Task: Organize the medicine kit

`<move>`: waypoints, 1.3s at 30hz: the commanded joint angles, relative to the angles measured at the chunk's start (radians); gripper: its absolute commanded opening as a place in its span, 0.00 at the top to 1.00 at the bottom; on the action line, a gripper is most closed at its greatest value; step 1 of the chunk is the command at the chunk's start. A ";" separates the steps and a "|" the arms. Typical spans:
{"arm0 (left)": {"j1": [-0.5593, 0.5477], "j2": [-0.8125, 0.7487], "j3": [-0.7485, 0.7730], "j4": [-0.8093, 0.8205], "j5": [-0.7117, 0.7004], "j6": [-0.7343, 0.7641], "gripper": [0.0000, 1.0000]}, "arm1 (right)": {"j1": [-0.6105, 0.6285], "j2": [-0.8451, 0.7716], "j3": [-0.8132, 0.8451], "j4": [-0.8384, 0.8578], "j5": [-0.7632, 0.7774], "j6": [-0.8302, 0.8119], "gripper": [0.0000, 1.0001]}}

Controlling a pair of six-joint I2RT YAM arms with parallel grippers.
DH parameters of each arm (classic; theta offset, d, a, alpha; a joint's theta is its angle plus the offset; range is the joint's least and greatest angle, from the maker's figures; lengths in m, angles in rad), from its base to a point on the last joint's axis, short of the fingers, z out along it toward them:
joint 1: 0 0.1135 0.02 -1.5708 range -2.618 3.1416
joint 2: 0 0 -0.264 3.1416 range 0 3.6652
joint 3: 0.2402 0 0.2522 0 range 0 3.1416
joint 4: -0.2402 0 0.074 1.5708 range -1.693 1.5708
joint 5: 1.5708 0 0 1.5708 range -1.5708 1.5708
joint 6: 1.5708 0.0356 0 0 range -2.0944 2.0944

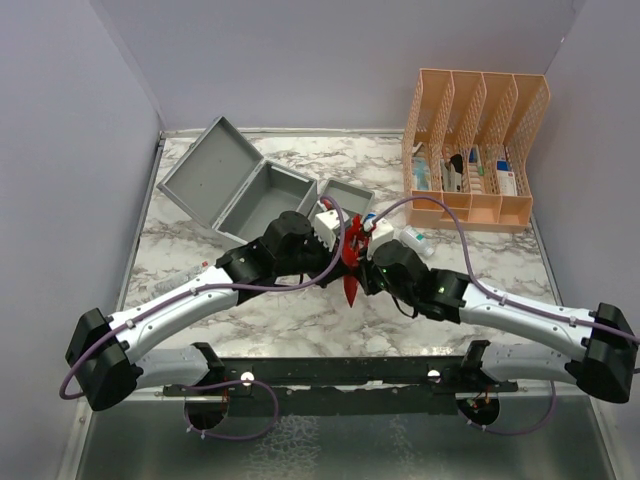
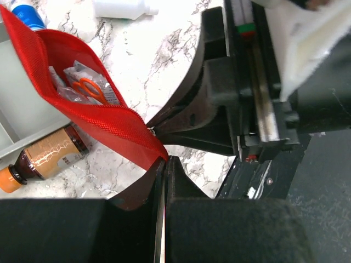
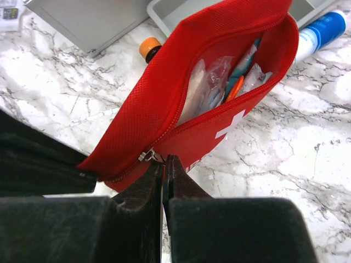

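The medicine kit (image 1: 238,192), a grey metal case, lies open at the back left with its lid (image 1: 203,166) tilted back. Its grey inner tray (image 1: 348,195) sits beside it on the marble. Between the two arms a red pouch (image 1: 352,256) hangs upright. My left gripper (image 2: 164,161) is shut on the end corner of the red pouch (image 2: 82,98). My right gripper (image 3: 165,162) is shut on the zipper pull at the same end of the pouch (image 3: 164,93). The pouch's mouth gapes, showing orange-handled scissors (image 2: 90,90) and clear packets (image 3: 211,82) inside.
A peach slotted organizer (image 1: 475,150) with boxes and tubes stands at the back right. A white bottle (image 1: 415,240) lies near the pouch. A brown bottle with an orange cap (image 2: 46,156) and a blue-and-white bottle (image 3: 321,30) lie by the tray (image 3: 170,11).
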State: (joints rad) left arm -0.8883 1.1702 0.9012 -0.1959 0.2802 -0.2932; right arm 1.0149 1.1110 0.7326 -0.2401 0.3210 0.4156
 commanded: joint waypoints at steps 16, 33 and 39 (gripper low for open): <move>-0.005 -0.072 -0.056 0.013 0.152 -0.011 1.00 | -0.053 0.042 0.066 -0.214 0.198 0.148 0.99; -0.005 -0.141 -0.160 0.014 0.122 -0.059 1.00 | -0.220 0.112 0.005 -0.074 0.098 0.085 0.99; -0.005 -0.160 -0.183 -0.003 0.117 -0.059 1.00 | -0.344 0.138 -0.042 0.030 -0.016 0.037 0.99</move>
State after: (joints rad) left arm -0.8856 1.0527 0.7296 -0.2012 0.3771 -0.3355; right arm 0.7486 1.2278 0.7216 -0.3180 0.3592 0.5037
